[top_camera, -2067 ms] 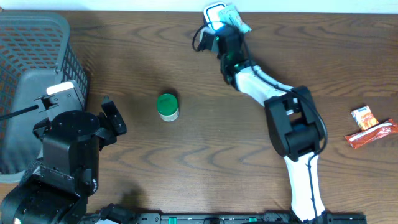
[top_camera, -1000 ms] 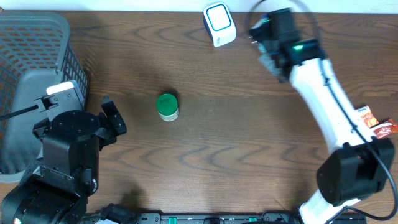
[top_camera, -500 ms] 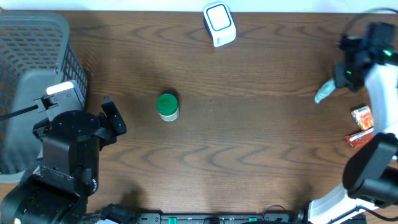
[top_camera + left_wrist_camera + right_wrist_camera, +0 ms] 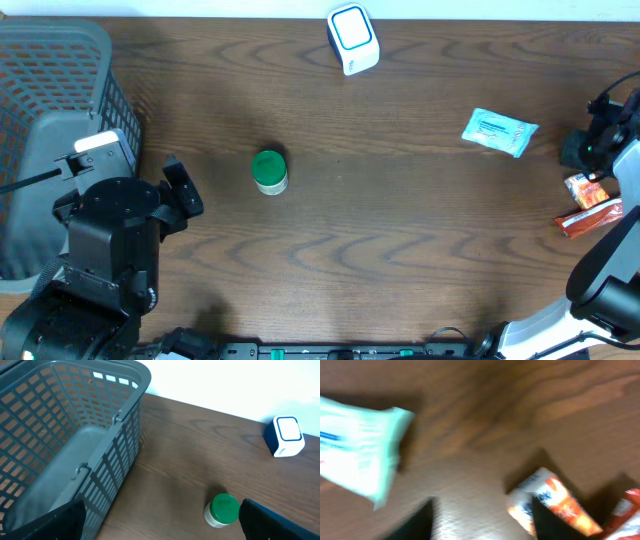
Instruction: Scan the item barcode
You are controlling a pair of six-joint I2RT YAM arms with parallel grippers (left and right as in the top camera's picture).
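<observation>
Your right gripper [image 4: 482,517] sits at the far right edge of the dark wooden table [image 4: 400,250]. In its own blurred wrist view the two dark fingers [image 4: 415,525] stand apart with only bare wood between them, so the jaws are parted and hold nothing. The pale teal plastic packet [image 4: 499,131] lies flat on the table, just to the left of that gripper and clear of it. The white and blue box-shaped barcode scanner [image 4: 353,38] is well apart from the packet, at the table's far edge near the middle.

Beside your right gripper, an orange and white snack wrapper [image 4: 583,188] lies on the wood, with a red wrapper [image 4: 597,217] just next to it.

On the other side, your left gripper [image 4: 160,532] is spread wide and empty. A small jar with a green lid [image 4: 222,509] stands upright ahead of it, and the grey plastic lattice basket [image 4: 125,390] is to its left.
</observation>
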